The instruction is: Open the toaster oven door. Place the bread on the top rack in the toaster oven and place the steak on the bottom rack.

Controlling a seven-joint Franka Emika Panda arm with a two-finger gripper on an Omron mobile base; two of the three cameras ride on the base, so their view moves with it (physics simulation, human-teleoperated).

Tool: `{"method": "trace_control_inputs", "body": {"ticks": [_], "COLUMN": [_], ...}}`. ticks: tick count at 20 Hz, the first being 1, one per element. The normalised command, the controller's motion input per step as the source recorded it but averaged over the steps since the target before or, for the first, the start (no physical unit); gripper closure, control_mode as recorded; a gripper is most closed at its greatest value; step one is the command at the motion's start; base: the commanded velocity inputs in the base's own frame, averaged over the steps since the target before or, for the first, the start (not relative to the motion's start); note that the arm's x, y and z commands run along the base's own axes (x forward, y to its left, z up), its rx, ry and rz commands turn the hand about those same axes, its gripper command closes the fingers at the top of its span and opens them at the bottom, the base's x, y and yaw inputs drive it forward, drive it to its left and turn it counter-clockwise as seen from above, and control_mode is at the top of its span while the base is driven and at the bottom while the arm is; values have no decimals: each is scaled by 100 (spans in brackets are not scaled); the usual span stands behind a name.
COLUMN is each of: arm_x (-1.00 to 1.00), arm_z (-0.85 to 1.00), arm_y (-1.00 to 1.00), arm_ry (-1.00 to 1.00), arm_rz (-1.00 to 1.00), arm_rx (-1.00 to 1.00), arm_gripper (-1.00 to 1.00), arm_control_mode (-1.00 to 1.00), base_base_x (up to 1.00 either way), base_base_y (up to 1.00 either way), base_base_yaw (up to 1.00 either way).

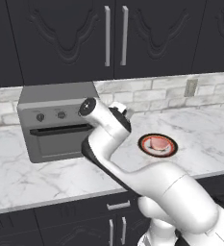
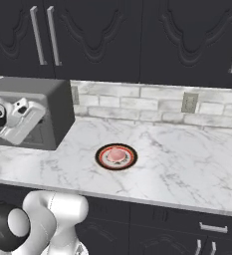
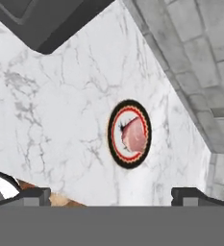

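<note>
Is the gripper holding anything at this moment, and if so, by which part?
Nothing is held. In the hand view the gripper is open, its fingertips wide apart with bare counter between them. The steak lies on its plate, untouched.

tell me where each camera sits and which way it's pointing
Left base view: behind the arm to its left, facing the counter; shut toaster oven door at left, plate with steak right; white arm rises from lower right.
Right base view: behind the arm to its right; toaster oven at left, plate centre; arm at lower left.
Hand view: on the hand, looking down the open gripper at the counter; dark finger tips at bottom.
All three share the plate, steak and oven.
</note>
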Motion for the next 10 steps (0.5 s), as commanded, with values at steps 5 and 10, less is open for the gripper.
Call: {"method": "trace_control_inputs", "body": {"ticks": [5, 10], "arm_x": [3, 8], "arm_z": [-23, -26], "arm_y": [51, 61], "arm_ry": [-13, -7], "arm_rz": [8, 9], "arm_rx": [-20, -25], "arm_gripper": [-100, -100], "arm_control_mode": [-100, -100], "base_base_x": [0, 0], "base_base_y": [0, 0], "base_base_yaw": [0, 0]}}
